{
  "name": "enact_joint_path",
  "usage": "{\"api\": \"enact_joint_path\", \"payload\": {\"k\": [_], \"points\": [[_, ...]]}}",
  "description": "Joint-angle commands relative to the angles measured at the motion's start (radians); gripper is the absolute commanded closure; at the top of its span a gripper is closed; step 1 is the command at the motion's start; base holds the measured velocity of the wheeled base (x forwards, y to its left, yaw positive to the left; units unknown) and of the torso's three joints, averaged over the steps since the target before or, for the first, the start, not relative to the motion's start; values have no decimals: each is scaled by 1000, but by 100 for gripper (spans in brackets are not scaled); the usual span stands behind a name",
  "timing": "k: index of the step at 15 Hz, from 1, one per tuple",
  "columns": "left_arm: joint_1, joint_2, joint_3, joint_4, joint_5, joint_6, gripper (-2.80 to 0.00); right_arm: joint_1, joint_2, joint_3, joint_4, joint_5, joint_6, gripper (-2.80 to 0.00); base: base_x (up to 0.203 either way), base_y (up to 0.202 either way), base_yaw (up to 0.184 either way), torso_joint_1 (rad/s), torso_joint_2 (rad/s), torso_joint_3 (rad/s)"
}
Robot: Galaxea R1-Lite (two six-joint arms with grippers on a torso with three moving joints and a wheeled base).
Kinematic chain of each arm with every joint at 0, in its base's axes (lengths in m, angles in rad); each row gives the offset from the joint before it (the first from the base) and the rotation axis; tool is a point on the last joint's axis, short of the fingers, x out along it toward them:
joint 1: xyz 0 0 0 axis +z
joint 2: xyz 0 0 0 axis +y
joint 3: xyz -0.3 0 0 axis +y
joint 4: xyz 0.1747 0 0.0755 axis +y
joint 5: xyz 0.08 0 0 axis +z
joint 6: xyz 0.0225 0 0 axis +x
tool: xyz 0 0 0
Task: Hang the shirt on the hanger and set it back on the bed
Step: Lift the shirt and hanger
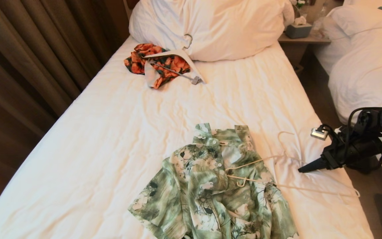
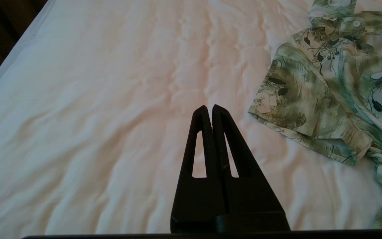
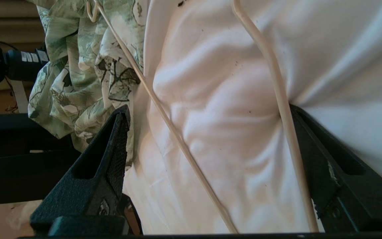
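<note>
While I watch from the head camera, the bed (image 1: 118, 139) fills most of what I see, its white sheet wrinkled and its near end cut off by the frame. 2 big pillows (image 1: 211, 26) are heaped at the far end, their tops out of view. Beyond a nightstand, a 2nd bed (image 1: 366, 63) shows only in part at the right edge.

The shirt (image 1: 211, 186) lies crumpled near the foot of the bed, collar toward the pillows; its lower hem runs out of frame, so I cannot see all of it. The hanger (image 1: 313, 191) lies flat, 1 end tucked into the shirt's open front, the other end and hook out on the bare sheet to the right.

An orange garment (image 1: 158, 61) with a broad white hanger (image 1: 177, 56) sits by the pillows.

My right gripper (image 3: 207, 113) is low at the bed's right side, fingers spread wide, with 2 of the hanger's thin rods passing between them; 1 rod runs along a finger, and I cannot tell whether they touch. My left gripper (image 2: 209, 108) hovers over bare sheet beside a sleeve, fingers pressed together, holding nothing.
</note>
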Motion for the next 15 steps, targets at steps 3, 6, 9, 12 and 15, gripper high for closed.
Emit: {"api": "enact_joint_path", "payload": {"k": [3,6,9,12,15], "points": [[0,0,0,-1,0,-1,0,26,8,4,-23,8,17,-280,0,0,0,0,0,0],[0,0,0,-1,0,-1,0,27,8,8,-24,6,20,0,0,0,0,0,0,0],[0,0,0,-1,0,-1,0,27,8,8,-24,9,20,0,0,0,0,0,0,0],[0,0,0,-1,0,-1,0,25,4,10,-23,10,19,0,0,0,0,0,0,0],[0,0,0,-1,0,-1,0,24,-33,23,-14,14,19,0,0,0,0,0,0,0]]}}
